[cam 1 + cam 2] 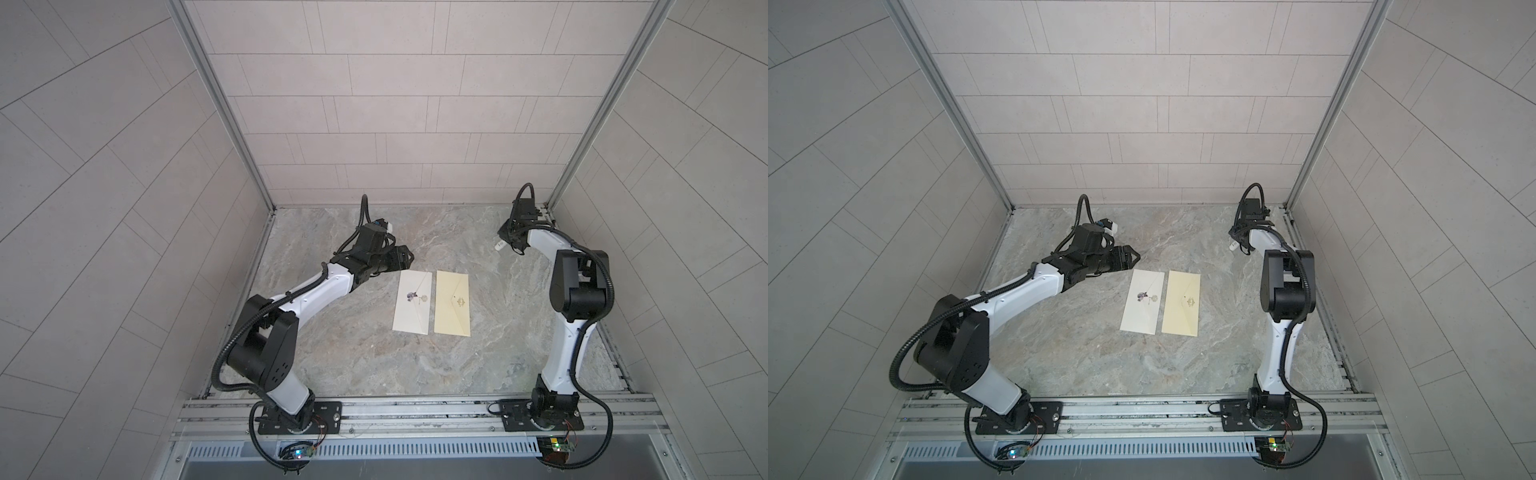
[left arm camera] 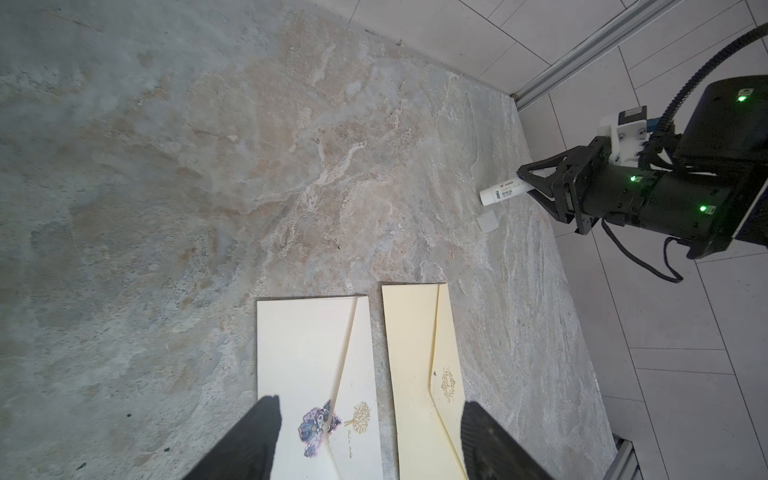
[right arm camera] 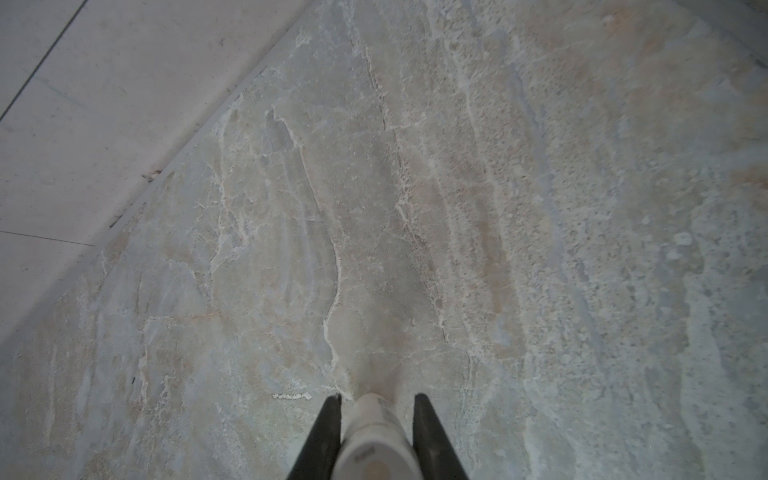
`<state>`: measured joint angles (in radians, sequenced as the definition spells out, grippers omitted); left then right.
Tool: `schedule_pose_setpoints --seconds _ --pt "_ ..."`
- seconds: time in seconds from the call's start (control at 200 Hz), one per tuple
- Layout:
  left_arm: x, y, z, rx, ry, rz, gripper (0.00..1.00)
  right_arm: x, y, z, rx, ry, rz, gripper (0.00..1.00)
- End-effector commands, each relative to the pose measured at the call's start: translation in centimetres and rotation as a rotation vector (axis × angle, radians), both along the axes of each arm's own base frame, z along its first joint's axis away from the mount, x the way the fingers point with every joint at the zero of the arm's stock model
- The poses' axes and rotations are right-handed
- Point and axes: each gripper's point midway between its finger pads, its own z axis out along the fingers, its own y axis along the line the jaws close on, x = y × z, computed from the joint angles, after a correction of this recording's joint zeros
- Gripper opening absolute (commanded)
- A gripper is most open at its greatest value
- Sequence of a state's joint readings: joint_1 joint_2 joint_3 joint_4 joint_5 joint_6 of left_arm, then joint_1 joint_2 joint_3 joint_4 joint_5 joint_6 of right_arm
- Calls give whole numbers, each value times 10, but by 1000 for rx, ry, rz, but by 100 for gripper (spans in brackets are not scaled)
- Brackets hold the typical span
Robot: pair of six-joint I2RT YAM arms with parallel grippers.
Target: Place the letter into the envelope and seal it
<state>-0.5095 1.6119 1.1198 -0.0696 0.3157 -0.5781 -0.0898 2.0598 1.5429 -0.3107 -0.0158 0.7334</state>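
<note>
Two envelopes lie flat, side by side and nearly touching, mid-table in both top views: a white envelope (image 1: 411, 301) (image 1: 1142, 300) (image 2: 307, 365) on the left and a yellow envelope (image 1: 452, 302) (image 1: 1181, 302) (image 2: 411, 365) on the right, long edges parallel with a narrow gap between. Both flaps are folded down, so contents cannot be told. The white one carries a purple cartoon sticker (image 2: 318, 422) at the flap tip, next to a gold tree print (image 2: 360, 415). The yellow one has a gold emblem (image 2: 449, 384) beside its flap point. Paper looks clean and uncreased. Left gripper (image 1: 409, 257) (image 1: 1136, 257) (image 2: 370, 401) hangs over the table just off the far left corner of the white envelope, jaws spread wide, nothing in them. Right gripper (image 1: 505, 241) (image 2: 525, 183) (image 3: 378, 399) sits well apart near the far right corner, jaws part-closed around a white glue stick (image 1: 500, 246) (image 1: 1234, 246) (image 2: 500, 191) (image 3: 376, 436), whose end pokes out past the fingertips. The stick's pale reflection shows on the table near that end. Table (image 1: 374, 361) is grey-beige marble-patterned. Pale tiled walls (image 1: 374, 104) close in three sides, with aluminium posts in the far corners. The arm bases bolt to an aluminium rail (image 1: 415, 411) along the near edge.
</note>
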Motion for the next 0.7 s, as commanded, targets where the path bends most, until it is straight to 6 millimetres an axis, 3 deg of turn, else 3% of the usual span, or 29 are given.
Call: schedule_pose_setpoints --seconds 0.0,0.245,0.555,0.691 --pt "1 -6 -2 30 -8 -20 76 -25 9 -9 8 65 13 0" --pt "0 -22 -11 67 -3 -59 76 -49 22 -19 42 74 24 0" --pt "-2 -71 -31 88 -5 -204 78 -71 53 -27 119 76 83 0" --pt "10 -92 -37 20 21 -221 78 -80 65 -31 136 83 104 0"
